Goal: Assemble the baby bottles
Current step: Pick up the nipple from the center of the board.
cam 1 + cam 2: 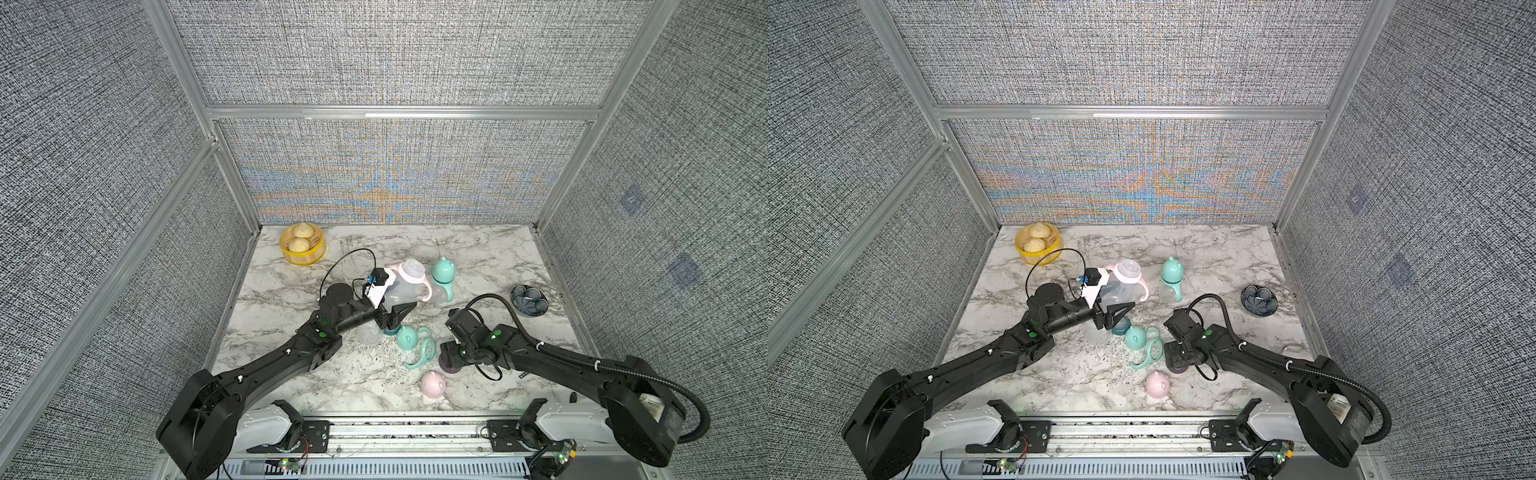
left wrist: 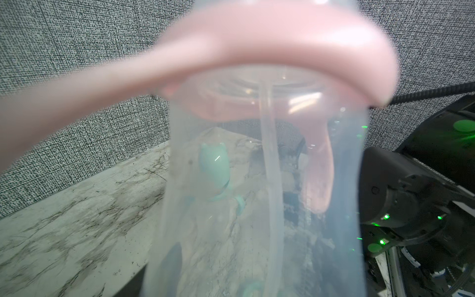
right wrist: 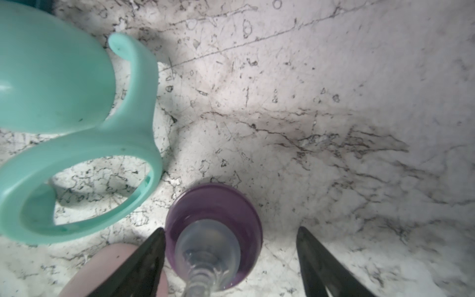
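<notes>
My left gripper (image 1: 401, 311) is shut on the base of a clear bottle (image 1: 405, 286) with a pink looped handle (image 2: 257, 43) and a bare neck on top, held tilted above the table; in the left wrist view this bottle (image 2: 257, 205) fills the picture and hides the fingers. My right gripper (image 3: 231, 257) points down, open around a purple nipple collar (image 3: 213, 239) standing on the table; one finger touches its rim, the other stands apart. In both top views the arm covers most of that collar (image 1: 1177, 370).
A capped mint bottle (image 1: 444, 282) stands at the back. A mint cap (image 1: 407, 337), mint handle (image 1: 422, 353), teal collar (image 1: 390, 330) and bare clear bottle (image 1: 370, 332) lie mid-table. A pink cap (image 1: 433, 384) sits near the front. Yellow basket (image 1: 302, 244) back left, dark bowl (image 1: 528, 300) right.
</notes>
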